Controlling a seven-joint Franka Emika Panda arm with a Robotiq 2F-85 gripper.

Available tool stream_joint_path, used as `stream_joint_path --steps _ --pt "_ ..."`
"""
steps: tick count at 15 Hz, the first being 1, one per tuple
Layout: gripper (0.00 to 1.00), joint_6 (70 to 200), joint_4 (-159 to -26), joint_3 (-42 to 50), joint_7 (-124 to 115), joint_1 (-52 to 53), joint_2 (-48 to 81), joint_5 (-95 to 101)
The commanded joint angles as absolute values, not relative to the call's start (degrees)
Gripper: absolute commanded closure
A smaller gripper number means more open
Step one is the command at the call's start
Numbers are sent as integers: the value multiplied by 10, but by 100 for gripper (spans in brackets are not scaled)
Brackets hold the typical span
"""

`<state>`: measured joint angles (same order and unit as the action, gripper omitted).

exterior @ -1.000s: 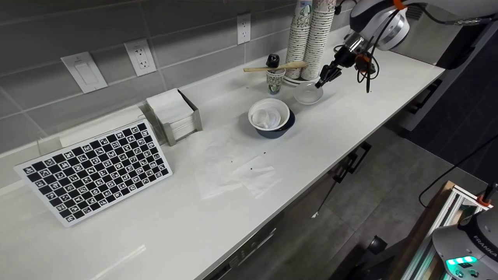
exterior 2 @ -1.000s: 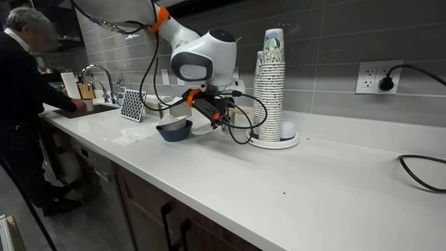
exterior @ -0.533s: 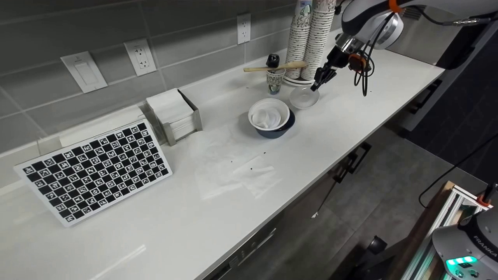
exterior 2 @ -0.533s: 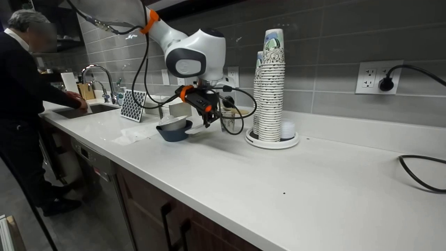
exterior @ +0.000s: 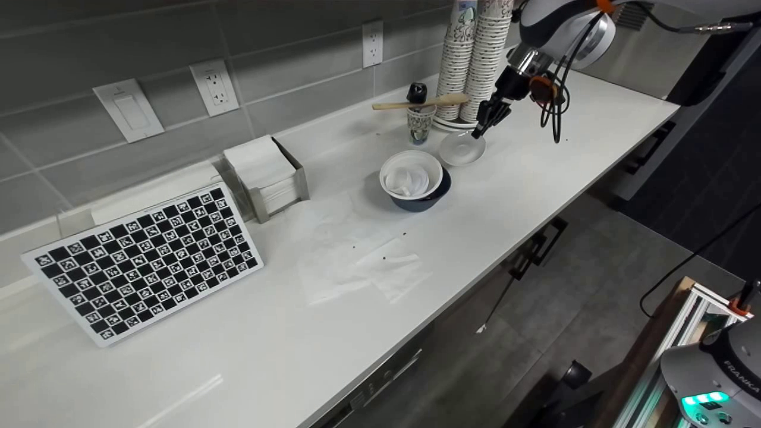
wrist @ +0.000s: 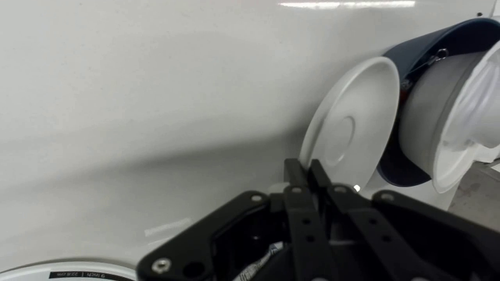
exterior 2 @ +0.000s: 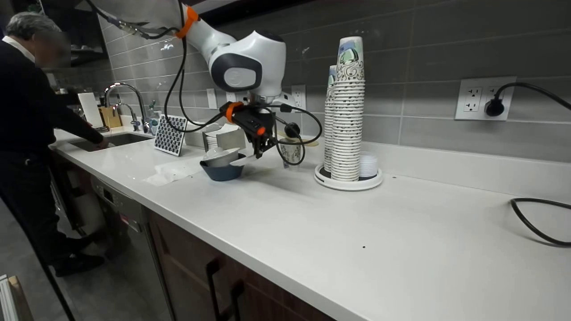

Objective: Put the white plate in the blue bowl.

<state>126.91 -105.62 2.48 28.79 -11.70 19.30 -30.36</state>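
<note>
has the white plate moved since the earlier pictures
Yes. In both exterior views, the white plate has shifted left in frame, toward the blue bowl, which has stayed put.

Checkered board (exterior: 148,261) tilted on white bench (exterior: 267,356). Napkins (exterior: 261,160) in gray holder (exterior: 302,184) just beside it. White paper (exterior: 362,270) lying near. Paper-cup stacks (exterior 2: 348,125) upright on round tray (exterior 2: 348,187). Wooden utensil (exterior: 443,101) across patterned cup (exterior: 421,128). Black plug (exterior 2: 494,107) in wall outlet (exterior 2: 473,100). Man (exterior 2: 26,111) in dark sweater at sink (exterior 2: 82,144), faucet (exterior 2: 143,113) behind.
</note>
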Motion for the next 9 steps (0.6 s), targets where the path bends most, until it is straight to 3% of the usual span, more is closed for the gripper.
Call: stream_joint_path --steps 1,9 --pt "98 1259 -1059 18 271 -118 168 -282" --pt "98 1297 -1072 11 260 -91 154 -221"
